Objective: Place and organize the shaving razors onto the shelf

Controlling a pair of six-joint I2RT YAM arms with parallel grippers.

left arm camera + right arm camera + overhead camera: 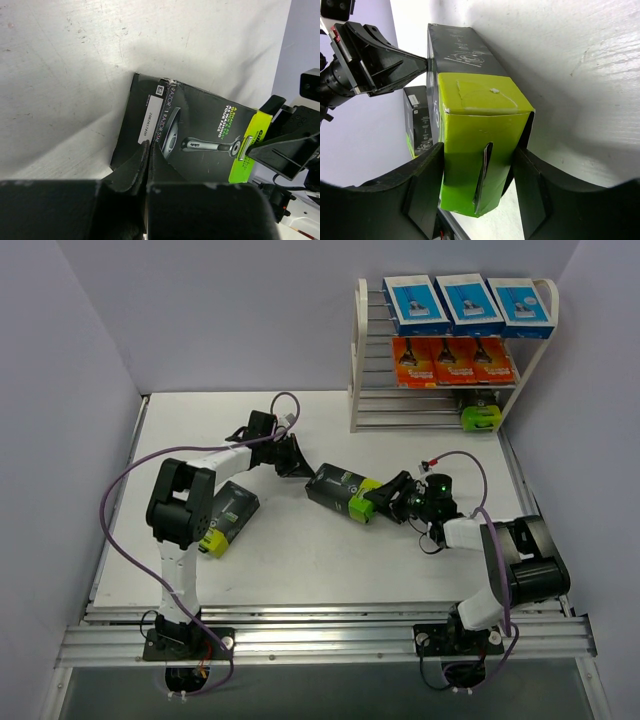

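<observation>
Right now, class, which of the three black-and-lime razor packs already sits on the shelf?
The black-and-lime razor pack at the right end of the shelf's bottom tier, lime end outward. The mid-table pack and the left pack lie on the table.

A white table [300, 555] stands between lavender walls [60, 360].

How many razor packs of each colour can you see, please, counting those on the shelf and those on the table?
Blue-and-white packs: 3
Orange packs: 3
Black packs with lime-green ends: 3
Total: 9
</observation>
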